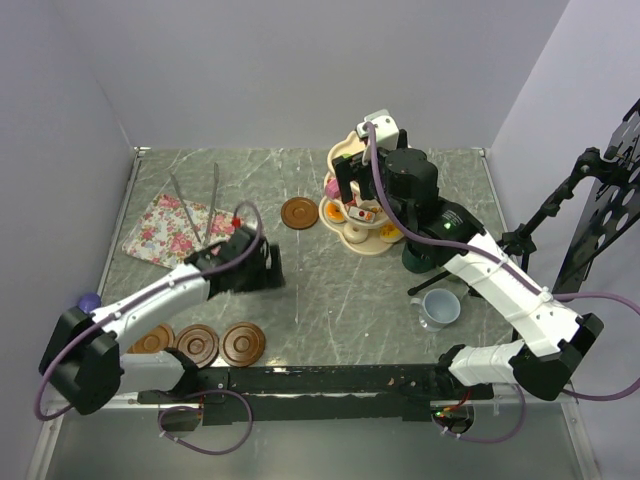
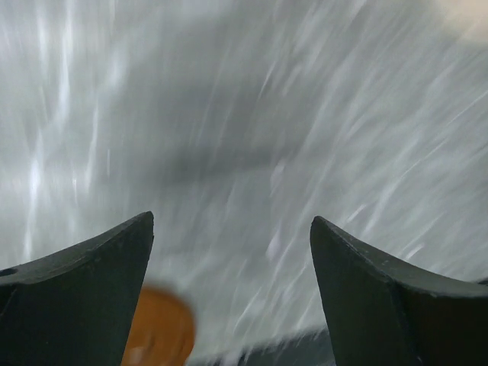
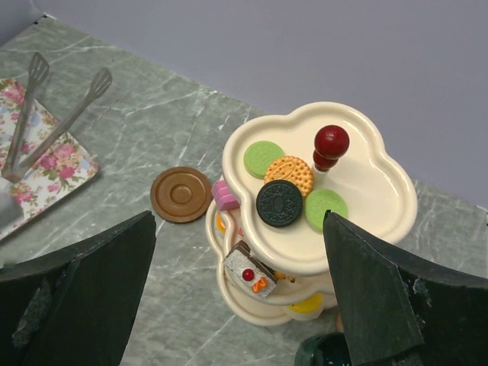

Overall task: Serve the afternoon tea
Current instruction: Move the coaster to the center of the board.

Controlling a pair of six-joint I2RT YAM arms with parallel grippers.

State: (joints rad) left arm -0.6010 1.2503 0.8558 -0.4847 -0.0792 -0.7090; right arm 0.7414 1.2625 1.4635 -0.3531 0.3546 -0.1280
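The cream three-tier stand (image 1: 345, 152) with a red knob (image 3: 331, 143) stands at the back centre, holding biscuits (image 3: 279, 202) on top and small cakes (image 3: 249, 273) below. My right gripper (image 1: 358, 193) hovers open just above it, nothing between its fingers (image 3: 91, 282). One brown saucer (image 1: 298, 212) lies left of the stand. Three more saucers (image 1: 243, 343) sit in a row at the front left. My left gripper (image 1: 272, 268) hangs open and empty over bare table; its view is motion-blurred, with a brown saucer (image 2: 160, 329) at the bottom. A grey-blue mug (image 1: 440, 308) and a dark green mug (image 3: 324, 354) stand right of centre.
A floral tray (image 1: 165, 232) with thin metal tongs (image 1: 195, 200) lies at the back left. A small purple object (image 1: 88, 302) sits at the left edge. Grey walls enclose the table on three sides, and a black stand (image 1: 580, 200) rises at the right.
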